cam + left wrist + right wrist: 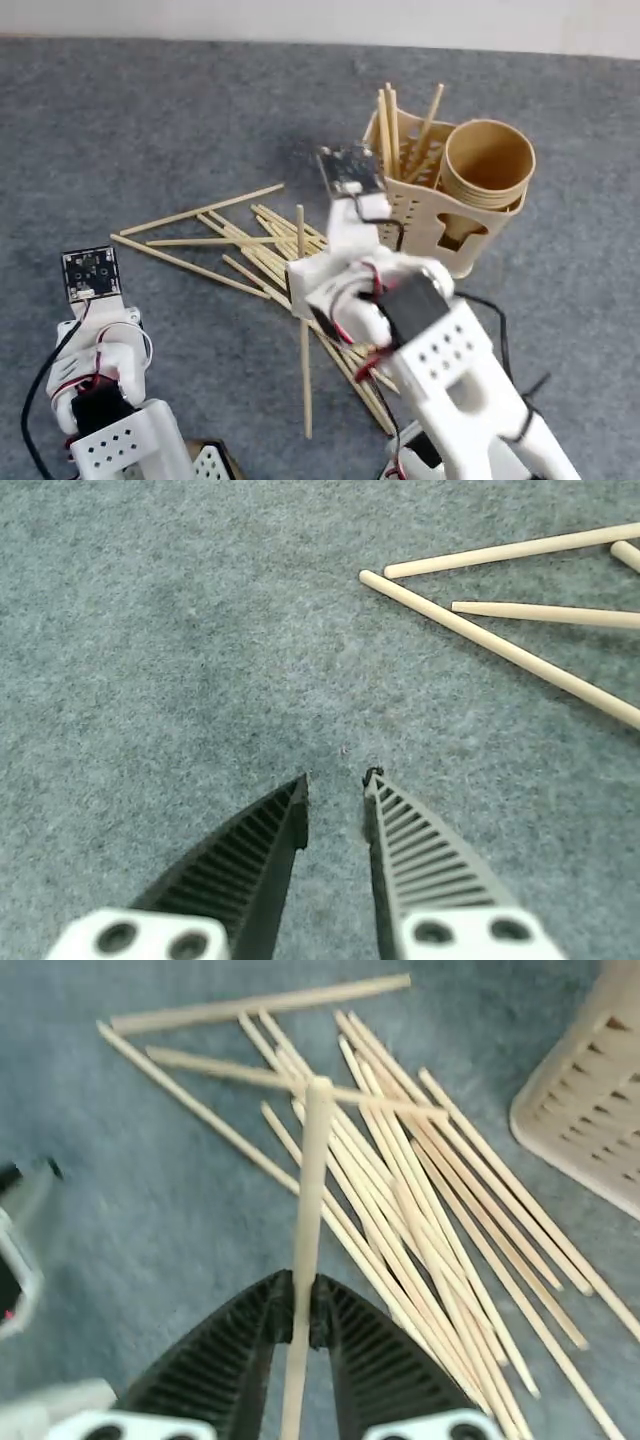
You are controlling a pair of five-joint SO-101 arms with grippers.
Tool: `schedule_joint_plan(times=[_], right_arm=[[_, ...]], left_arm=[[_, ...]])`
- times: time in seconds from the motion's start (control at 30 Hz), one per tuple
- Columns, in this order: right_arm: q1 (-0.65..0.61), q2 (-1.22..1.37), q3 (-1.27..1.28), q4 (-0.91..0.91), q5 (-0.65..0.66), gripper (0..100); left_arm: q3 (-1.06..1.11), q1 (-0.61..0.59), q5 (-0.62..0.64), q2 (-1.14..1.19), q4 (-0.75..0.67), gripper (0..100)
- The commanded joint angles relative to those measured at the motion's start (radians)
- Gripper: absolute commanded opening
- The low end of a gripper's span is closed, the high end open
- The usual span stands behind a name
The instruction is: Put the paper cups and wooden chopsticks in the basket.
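Here, right hand [303, 1278] clamped on chopstick [315, 1160] over loose pile [390, 1220]; left hand [338, 776] apart.

Grey carpet [180, 130] covers the table below a pale wall [300, 18].

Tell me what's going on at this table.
The right gripper has its jaws shut on one wooden chopstick, held over the loose pile on the grey mat. The left gripper sits over bare mat, jaws open. The basket already holds stacked paper cups and several chopsticks.
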Motion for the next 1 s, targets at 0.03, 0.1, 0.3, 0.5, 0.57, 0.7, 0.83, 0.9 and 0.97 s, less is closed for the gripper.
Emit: schedule_joint_plan(times=[0.03, 0.1, 0.3, 0.5, 0.57, 0.7, 0.83, 0.9, 0.97], right_arm=[[0.015, -0.186, 0.170, -0.226, -0.060, 0.4], [0.015, -0.263, 0.254, -0.312, -0.077, 0.4], [0.016, -0.512, 0.496, -0.568, -0.075, 0.4], [0.091, -0.717, 0.630, -0.754, 0.110, 0.4], [0.116, -0.762, 0.657, -0.809, 0.146, 0.4], [0.200, -0.769, 0.671, -0.938, 0.173, 0.4], [0.323, -0.728, 0.598, -1.009, 0.178, 0.4], [0.358, -0.693, 0.550, -1.032, 0.180, 0.4], [0.381, -0.650, 0.513, -1.070, 0.180, 0.4]], left_arm=[[-0.002, 0.018, 0.008, -0.008, -0.014, 11], [-0.002, 0.018, 0.008, -0.008, -0.014, 11], [-0.002, 0.018, 0.008, -0.008, -0.014, 11], [-0.002, 0.018, 0.008, -0.008, -0.014, 11], [-0.002, 0.018, 0.008, -0.008, -0.014, 11], [-0.001, 0.018, 0.008, -0.008, -0.014, 11], [-0.001, 0.018, 0.008, -0.008, -0.014, 11], [-0.001, 0.018, 0.006, -0.008, -0.015, 11], [-0.001, 0.018, 0.006, -0.008, -0.015, 11]])
